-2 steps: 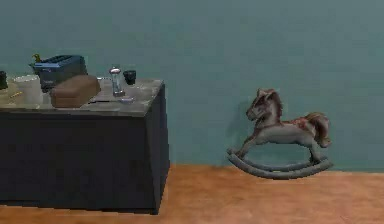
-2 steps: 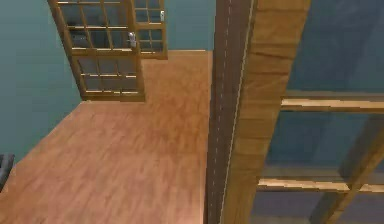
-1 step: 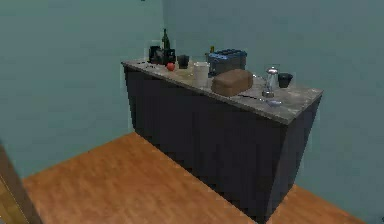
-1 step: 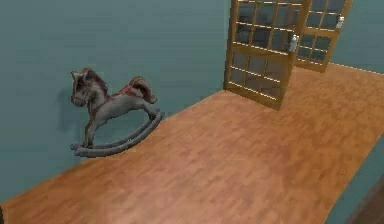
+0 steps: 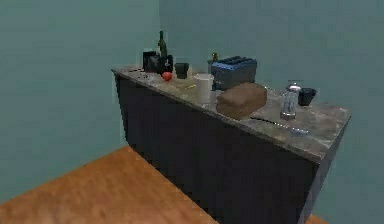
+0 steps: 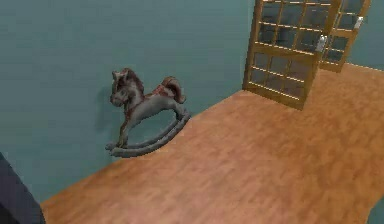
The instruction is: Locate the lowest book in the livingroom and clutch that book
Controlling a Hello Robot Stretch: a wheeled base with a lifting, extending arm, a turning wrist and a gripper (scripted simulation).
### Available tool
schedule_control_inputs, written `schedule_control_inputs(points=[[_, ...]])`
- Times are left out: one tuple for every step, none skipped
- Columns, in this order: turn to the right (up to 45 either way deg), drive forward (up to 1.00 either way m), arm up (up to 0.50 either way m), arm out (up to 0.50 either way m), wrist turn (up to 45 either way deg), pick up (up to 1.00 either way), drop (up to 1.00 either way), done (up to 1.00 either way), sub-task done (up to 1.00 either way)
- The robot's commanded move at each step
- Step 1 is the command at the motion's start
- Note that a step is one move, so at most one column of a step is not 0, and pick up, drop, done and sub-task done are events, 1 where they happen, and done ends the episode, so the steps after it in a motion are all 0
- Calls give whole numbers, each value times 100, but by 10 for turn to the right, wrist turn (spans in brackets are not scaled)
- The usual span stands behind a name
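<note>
A dark counter [image 5: 200, 140] with a stone top stands against teal walls in the forward view. On it sit a dark bottle [image 5: 162, 52], a red round thing [image 5: 167, 75], a dark cup [image 5: 182, 71], a white mug [image 5: 204, 87], a blue toaster [image 5: 233, 70], a brown loaf [image 5: 242, 98], a glass [image 5: 290, 102] and a dark mug [image 5: 307, 96]. Nothing among them has the shape of a book.
A grey rocking horse [image 6: 145, 112] stands on the wood floor by the teal wall in the arm side view. A wooden door with glass panes [image 6: 288, 50] stands at the upper right. Bare wood floor [image 6: 250, 160] spreads between them.
</note>
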Motion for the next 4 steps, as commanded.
schedule_control_inputs(points=[[450, 0, 0, 0, 0, 0, 0, 0, 0], [330, 0, 0, 0, 0, 0, 0, 0, 0], [0, 50, 0, 0, 0, 0, 0, 0, 0], [450, 0, 0, 0, 0, 0, 0, 0, 0]])
